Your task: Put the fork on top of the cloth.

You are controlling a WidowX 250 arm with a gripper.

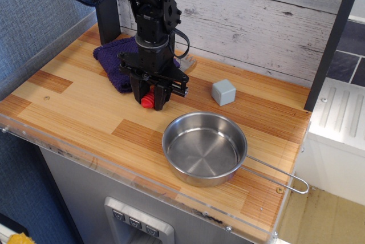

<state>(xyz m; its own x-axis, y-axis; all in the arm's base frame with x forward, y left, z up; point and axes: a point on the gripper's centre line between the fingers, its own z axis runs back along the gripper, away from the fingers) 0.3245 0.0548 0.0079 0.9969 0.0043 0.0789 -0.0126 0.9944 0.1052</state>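
The fork (149, 99) shows as the red ribbed end of its handle, low over the wooden counter between the gripper's black fingers; its pale grey tines show behind the gripper, to the right. My gripper (150, 100) points down and is shut on the fork's red handle. The dark purple cloth (112, 59) lies at the back left of the counter, right behind and to the left of the gripper, partly hidden by the arm.
A steel pan (205, 148) with a long wire handle stands at the front right of the counter. A small grey cube (223, 92) sits to the right of the gripper. A white plank wall runs along the back. The counter (74, 104) has a clear plastic front edge.
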